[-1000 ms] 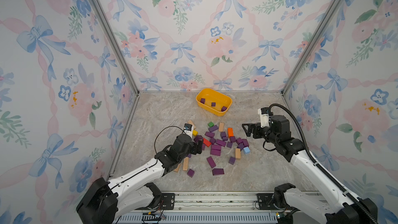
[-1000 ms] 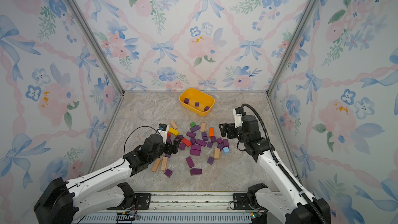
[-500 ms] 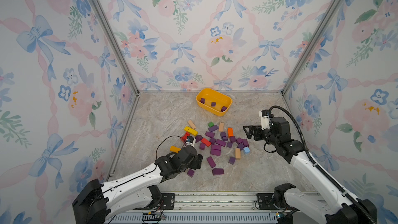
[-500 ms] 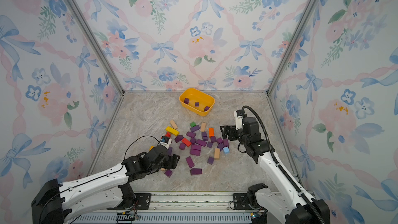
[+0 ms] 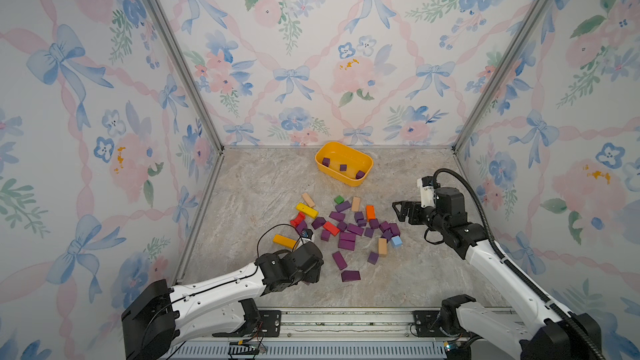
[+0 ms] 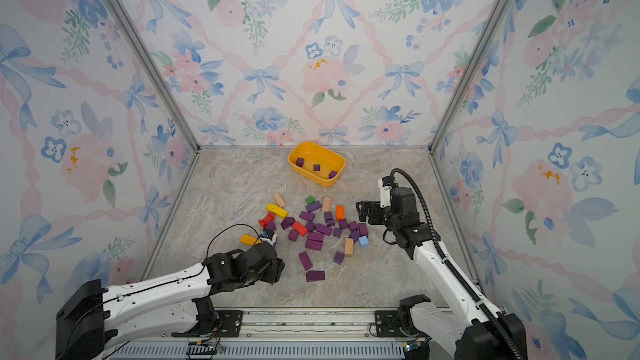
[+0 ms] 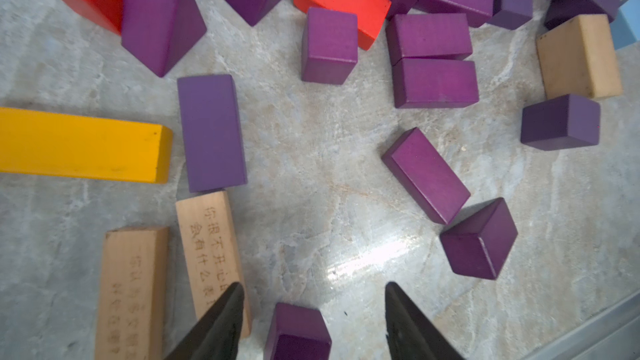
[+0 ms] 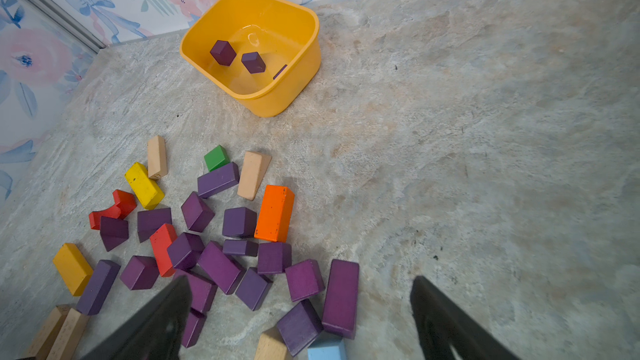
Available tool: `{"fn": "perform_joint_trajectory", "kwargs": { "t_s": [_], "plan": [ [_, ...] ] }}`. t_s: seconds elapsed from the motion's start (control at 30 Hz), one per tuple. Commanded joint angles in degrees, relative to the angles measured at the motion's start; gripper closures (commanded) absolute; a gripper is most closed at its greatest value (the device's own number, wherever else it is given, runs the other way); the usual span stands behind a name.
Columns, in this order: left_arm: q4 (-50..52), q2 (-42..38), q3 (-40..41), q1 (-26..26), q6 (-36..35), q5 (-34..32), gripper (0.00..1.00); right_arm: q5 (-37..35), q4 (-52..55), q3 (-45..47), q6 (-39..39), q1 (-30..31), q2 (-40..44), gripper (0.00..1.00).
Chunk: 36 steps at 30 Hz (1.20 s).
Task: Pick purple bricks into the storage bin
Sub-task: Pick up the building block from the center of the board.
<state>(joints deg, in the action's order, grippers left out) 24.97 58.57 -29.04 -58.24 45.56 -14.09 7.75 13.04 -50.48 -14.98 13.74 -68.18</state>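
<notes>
Several purple bricks lie scattered among other coloured blocks mid-table. The yellow storage bin stands at the back and holds three purple bricks. My left gripper hangs low at the front left of the pile. In the left wrist view the left gripper is open, and a purple cube sits between its jaws with a gap on each side. My right gripper hovers open at the pile's right edge. In the right wrist view it holds nothing, with purple bricks below.
Red, orange, yellow, green, blue and tan blocks lie mixed into the pile. Two engraved tan bars lie against the left gripper's finger. A metal rail runs along the front edge.
The left arm has drawn back toward the front edge and come down over a purple cube, and its jaws have narrowed. The right arm has barely shifted.
</notes>
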Motion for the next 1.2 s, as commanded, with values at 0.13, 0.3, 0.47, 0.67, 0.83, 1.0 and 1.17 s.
{"fn": "perform_joint_trajectory", "kwargs": {
  "t_s": [0.13, 0.3, 0.47, 0.67, 0.83, 1.0, 1.17],
  "plan": [
    [3.1, 0.3, 0.2, -1.7, 3.6, 0.4, 0.35, 0.8, 0.1, 0.6, -0.5, -0.8, -0.6, 0.03],
    [3.1, 1.2, 0.6, -2.5, 3.9, 0.6, 0.36, 1.9, -0.6, 0.7, -0.6, -0.9, -0.3, 0.03],
    [3.2, 2.9, 0.7, -3.0, 4.1, 0.9, 0.36, 1.9, -0.1, 0.4, -0.6, -1.1, -0.7, 0.03],
    [3.7, 2.9, 1.0, -3.1, 4.4, 0.6, 0.43, 2.1, -0.1, 0.7, -0.8, -1.4, -0.9, 0.03],
    [3.9, 3.1, 1.5, -3.2, 5.4, 0.7, 0.45, 2.2, -0.1, 0.7, -0.8, -2.0, -1.0, 0.03],
    [4.1, 4.5, 1.5, -3.3, 5.4, 1.0, 0.45, 2.5, -0.2, 0.8, -0.9, -2.6, -1.1, 0.03],
    [4.1, 5.8, 1.5, -3.6, 5.2, 1.0, 0.52, 2.8, -0.4, 1.2, -1.3, -3.4, -1.0, 0.03]
  ]
}}
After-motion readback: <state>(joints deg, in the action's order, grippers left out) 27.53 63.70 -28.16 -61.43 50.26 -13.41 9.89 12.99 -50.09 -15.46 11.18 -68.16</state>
